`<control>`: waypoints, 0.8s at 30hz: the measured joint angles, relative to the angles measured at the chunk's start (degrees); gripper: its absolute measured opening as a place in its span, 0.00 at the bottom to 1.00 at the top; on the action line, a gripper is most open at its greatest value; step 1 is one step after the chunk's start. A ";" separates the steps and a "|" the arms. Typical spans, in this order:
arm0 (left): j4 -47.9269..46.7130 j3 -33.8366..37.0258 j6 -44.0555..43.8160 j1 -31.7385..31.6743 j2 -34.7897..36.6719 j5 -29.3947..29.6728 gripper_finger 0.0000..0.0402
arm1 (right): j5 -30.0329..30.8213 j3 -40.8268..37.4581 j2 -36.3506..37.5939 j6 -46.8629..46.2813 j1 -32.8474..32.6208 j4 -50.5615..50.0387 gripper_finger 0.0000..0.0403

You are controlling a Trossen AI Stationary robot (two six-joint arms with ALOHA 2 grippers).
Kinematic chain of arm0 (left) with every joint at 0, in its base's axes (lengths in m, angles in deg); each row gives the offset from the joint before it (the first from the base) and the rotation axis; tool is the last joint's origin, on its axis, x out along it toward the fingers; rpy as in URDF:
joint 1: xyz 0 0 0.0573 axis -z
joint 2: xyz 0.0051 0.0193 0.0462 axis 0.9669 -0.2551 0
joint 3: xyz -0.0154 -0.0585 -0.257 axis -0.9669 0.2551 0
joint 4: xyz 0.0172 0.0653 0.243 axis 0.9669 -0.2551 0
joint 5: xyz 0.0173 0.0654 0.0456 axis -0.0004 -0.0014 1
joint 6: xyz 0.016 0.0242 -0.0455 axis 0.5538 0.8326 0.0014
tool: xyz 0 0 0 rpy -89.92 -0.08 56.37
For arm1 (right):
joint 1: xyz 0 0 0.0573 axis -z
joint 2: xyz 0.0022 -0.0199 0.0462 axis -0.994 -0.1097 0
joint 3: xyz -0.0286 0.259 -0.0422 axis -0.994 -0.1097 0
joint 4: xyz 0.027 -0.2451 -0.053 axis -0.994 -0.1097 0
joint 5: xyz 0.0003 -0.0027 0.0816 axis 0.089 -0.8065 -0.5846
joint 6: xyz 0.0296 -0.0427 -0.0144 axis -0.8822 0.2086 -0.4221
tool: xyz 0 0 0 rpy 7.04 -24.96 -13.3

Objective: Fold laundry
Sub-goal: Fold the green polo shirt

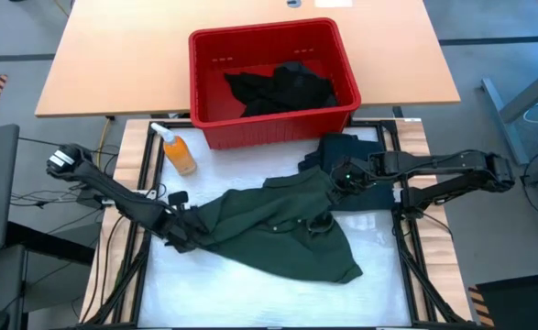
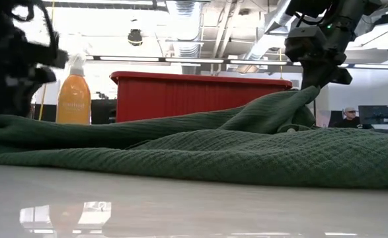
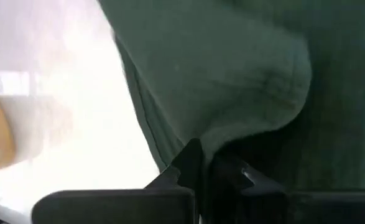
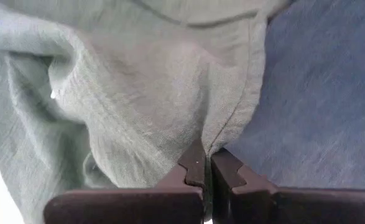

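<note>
A dark green shirt [image 1: 282,225] lies crumpled across the white table top, and its near part [image 2: 246,158] rests flat on the table. My left gripper [image 1: 182,231] is shut on the shirt's left end. My right gripper [image 1: 344,180] is shut on the shirt's far right part, which it holds up in a peak [image 2: 304,94]. More laundry, black garments [image 1: 282,87], lies in the red bin [image 1: 209,115] at the table's far side. A dark blue cloth [image 1: 351,147] lies beside my right gripper. My left gripper pinches a rounded fold of the green shirt [image 3: 214,148] between its two shut fingers, at the shirt's left end. It comes at the fold slanting down from the table's left. The cloth beyond the fingers bulges slack. How many layers it has does not show. My right gripper pinches the shirt's stitched edge [image 4: 214,144] between its two shut fingers, slanting down from the table's right. The cloth there is lifted off the table and falls away from the fingers in slack folds [image 2: 266,116]. The rest of the shirt lies on the table.
An orange spray bottle [image 1: 179,151] stands at the far left of the white table top, next to the red bin. Black frame rails [image 1: 149,183] run along the table's left and right sides. A wooden table [image 1: 113,55] lies beyond the bin. Bare white surface [image 1: 250,293] shows near the front edge.
</note>
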 joint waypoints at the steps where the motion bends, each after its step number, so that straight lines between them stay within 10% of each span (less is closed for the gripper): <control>1: 0.05 -0.83 -0.62 0.00 0.87 0.94 0.01 | -0.91 0.00 0.00 -0.05 -0.03 -0.45 0.05; 14: -0.28 -6.77 -24.02 -0.50 28.27 19.03 0.00 | -0.76 0.00 0.00 -5.25 -6.21 -7.69 0.05; 24: -6.01 0.69 -47.12 -2.82 41.98 12.96 0.00 | 0.05 0.00 0.43 -14.35 -15.52 -10.63 0.05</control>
